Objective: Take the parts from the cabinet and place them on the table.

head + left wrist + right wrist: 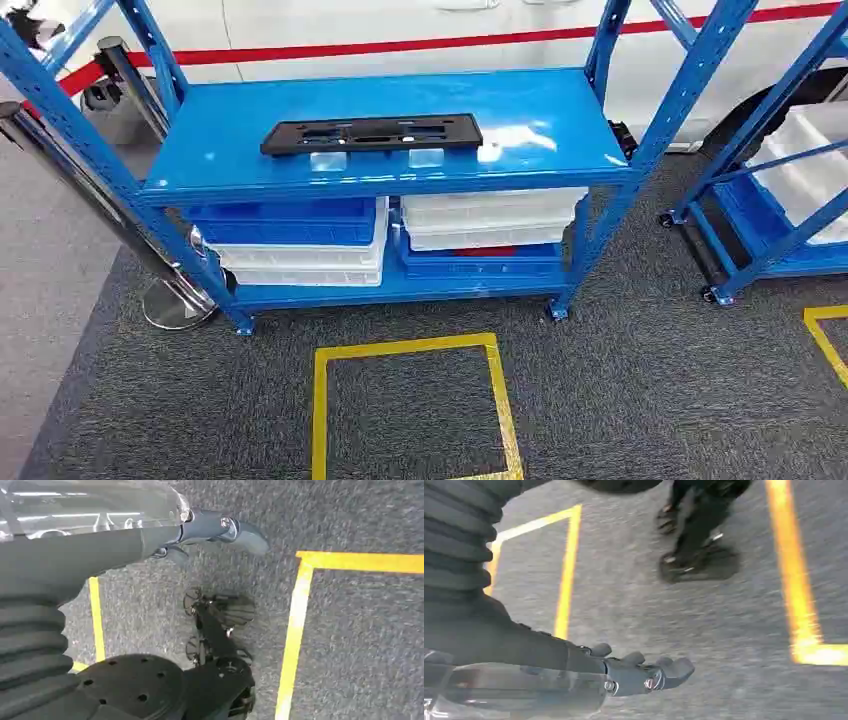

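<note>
A: Working from the left, what step is this?

B: The very start, I'd judge. The left hand [220, 530] hangs over the grey carpet beside a yellow floor line [295, 630], its fingers [250, 535] held loosely straight and holding nothing.

A: And the part?

B: A long black plastic part [372, 133] lies flat on the top shelf [250, 160] of the blue cabinet [690, 90], a little toward ten o'clock of the shelf's middle, with nothing touching it. Two small clear pieces [330, 160] sit just in front of it, at its six o'clock edge. On the lower shelf are stacked blue and white trays [300, 250].

A: The right side?

B: The right hand [644, 675] also hangs over the carpet, fingers [676, 667] slightly curled and apart, empty.

A: So what does the next move call for?

B: Probably stepping closer, past the yellow floor square [410, 350] at six o'clock of the cabinet, then raising both arms to the shelf. The part is long, so a hold near each end seems wise. I cannot see the surface it should go to.
</note>
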You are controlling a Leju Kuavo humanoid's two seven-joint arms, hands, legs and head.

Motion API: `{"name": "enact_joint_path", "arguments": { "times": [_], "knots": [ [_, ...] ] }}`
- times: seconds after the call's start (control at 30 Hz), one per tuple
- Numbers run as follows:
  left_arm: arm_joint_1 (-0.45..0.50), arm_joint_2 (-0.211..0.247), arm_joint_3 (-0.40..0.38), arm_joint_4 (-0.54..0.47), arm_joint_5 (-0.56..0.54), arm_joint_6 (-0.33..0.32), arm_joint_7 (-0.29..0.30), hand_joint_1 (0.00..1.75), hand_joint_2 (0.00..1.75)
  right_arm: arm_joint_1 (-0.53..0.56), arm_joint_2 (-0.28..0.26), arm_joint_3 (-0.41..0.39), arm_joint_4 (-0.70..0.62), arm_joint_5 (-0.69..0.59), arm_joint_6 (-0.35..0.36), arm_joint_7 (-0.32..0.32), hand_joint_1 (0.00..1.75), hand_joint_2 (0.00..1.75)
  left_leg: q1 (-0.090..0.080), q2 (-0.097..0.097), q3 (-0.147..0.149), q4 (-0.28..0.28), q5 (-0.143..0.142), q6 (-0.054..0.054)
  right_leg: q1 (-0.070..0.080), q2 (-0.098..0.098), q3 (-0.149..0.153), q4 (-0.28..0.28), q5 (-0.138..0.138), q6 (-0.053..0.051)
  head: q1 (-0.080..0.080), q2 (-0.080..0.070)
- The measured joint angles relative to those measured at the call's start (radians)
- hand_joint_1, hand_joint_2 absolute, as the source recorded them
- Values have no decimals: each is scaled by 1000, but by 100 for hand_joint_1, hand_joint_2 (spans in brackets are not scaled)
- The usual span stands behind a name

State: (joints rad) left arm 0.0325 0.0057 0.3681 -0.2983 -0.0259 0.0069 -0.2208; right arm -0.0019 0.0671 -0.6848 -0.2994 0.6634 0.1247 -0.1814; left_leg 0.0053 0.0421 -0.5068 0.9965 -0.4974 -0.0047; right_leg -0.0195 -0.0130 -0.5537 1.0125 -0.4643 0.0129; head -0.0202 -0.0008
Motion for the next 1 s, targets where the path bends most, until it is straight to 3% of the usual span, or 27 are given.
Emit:
{"name": "enact_joint_path", "arguments": {
  "times": [0.07,0.1,0.17,0.2,0.23,0.27,0.3,0.37,0.4,0.43,0.57,0.6,0.67,0.77,0.8,0.83,0.9,0.93,0.97,1.0],
  "knots": [
    [-6,2,10,2,-10,-1,-8,0,0,-4,3,14,-38,-15,23,-49,0,0,12,5,17,-30,20,11,0,2,2,9,-6,8,1,0],
    [-10,2,15,3,-16,-2,-13,0,0,-6,8,25,-59,-32,33,-72,0,0,12,4,18,-37,25,20,3,4,-20,48,-36,12,2,0],
    [-14,3,24,6,-21,-2,-18,0,0,-10,11,46,-94,-61,45,-99,0,0,12,6,15,-37,26,22,-1,7,-93,196,-109,16,2,0],
    [-16,3,28,7,-26,-1,-21,0,0,-10,14,61,-116,-81,49,-113,0,0,12,5,15,-36,25,22,-4,7,-129,268,-131,21,2,0],
    [-16,4,32,9,-27,-2,-22,0,0,-10,16,73,-137,-99,55,-126,0,0,12,5,16,-36,24,21,-7,7,-148,299,-127,25,2,0],
    [-17,4,37,11,-30,-1,-23,0,0,-10,17,85,-160,-116,60,-139,0,0,14,4,19,-35,22,18,-12,7,-143,282,-102,29,2,0],
    [-17,4,41,11,-33,-1,-25,0,0,-12,18,100,-186,-135,64,-154,0,0,18,3,21,-32,18,12,-17,6,-118,223,-58,32,2,0],
    [-20,5,49,12,-39,-1,-31,0,0,-16,20,131,-234,-170,75,-180,0,0,26,3,25,-14,3,-6,-25,-3,-35,42,32,39,2,0],
    [-22,14,54,12,-41,-1,-34,0,0,-18,27,149,-258,-189,80,-193,0,0,20,3,14,-6,-5,-16,-14,-7,-27,28,3,37,8,0],
    [-26,13,57,14,-45,-1,-35,0,0,-21,28,164,-289,-206,84,-206,0,0,17,3,11,3,-10,-23,-15,0,-32,28,6,15,5,0],
    [-34,15,70,17,-52,1,-36,0,0,-15,34,210,-411,-261,101,-244,0,0,25,3,15,1,-18,-44,-12,9,-38,29,3,-17,2,0],
    [-35,15,73,18,-56,1,-37,0,0,-16,39,222,-456,-277,109,-255,0,0,26,-15,2,35,-44,-43,-11,9,-38,29,3,-23,2,0],
    [-35,16,80,21,-60,3,-36,0,0,-18,40,239,-524,-300,121,-269,0,0,22,-28,-75,190,-121,-40,-5,12,-38,29,1,-30,1,0],
    [-33,17,89,25,-62,5,-36,0,0,-16,41,257,-590,-321,133,-281,0,0,21,-33,-148,322,-154,-35,5,18,-37,30,-1,-35,1,0],
    [-32,16,94,27,-62,5,-36,0,0,-14,42,269,-630,-331,140,-288,0,0,19,-33,-156,322,-134,-29,9,22,-35,30,-2,-36,1,0],
    [-32,16,98,29,-63,5,-36,0,0,-14,43,280,-666,-341,147,-297,0,0,15,-33,-143,275,-91,-21,12,26,-32,30,-3,-38,1,0],
    [-35,18,107,30,-68,5,-36,0,0,-14,44,305,-742,-360,157,-310,0,0,4,-38,-78,110,12,2,17,32,-23,29,-5,-38,1,0],
    [-36,22,113,31,-68,5,-36,0,0,-14,44,322,-785,-370,163,-316,0,0,-3,-48,-57,53,25,18,15,34,-23,28,-6,-38,2,0],
    [-38,22,120,33,-68,5,-37,0,0,-19,44,337,-818,-378,167,-324,0,0,-3,-49,-52,33,22,20,23,36,-27,33,-7,-33,3,0],
    [-39,24,125,34,-68,5,-37,0,0,-17,43,351,-852,-385,167,-330,0,0,-6,-48,-51,34,21,15,16,38,-32,31,-3,-27,1,0]
  ]
}}
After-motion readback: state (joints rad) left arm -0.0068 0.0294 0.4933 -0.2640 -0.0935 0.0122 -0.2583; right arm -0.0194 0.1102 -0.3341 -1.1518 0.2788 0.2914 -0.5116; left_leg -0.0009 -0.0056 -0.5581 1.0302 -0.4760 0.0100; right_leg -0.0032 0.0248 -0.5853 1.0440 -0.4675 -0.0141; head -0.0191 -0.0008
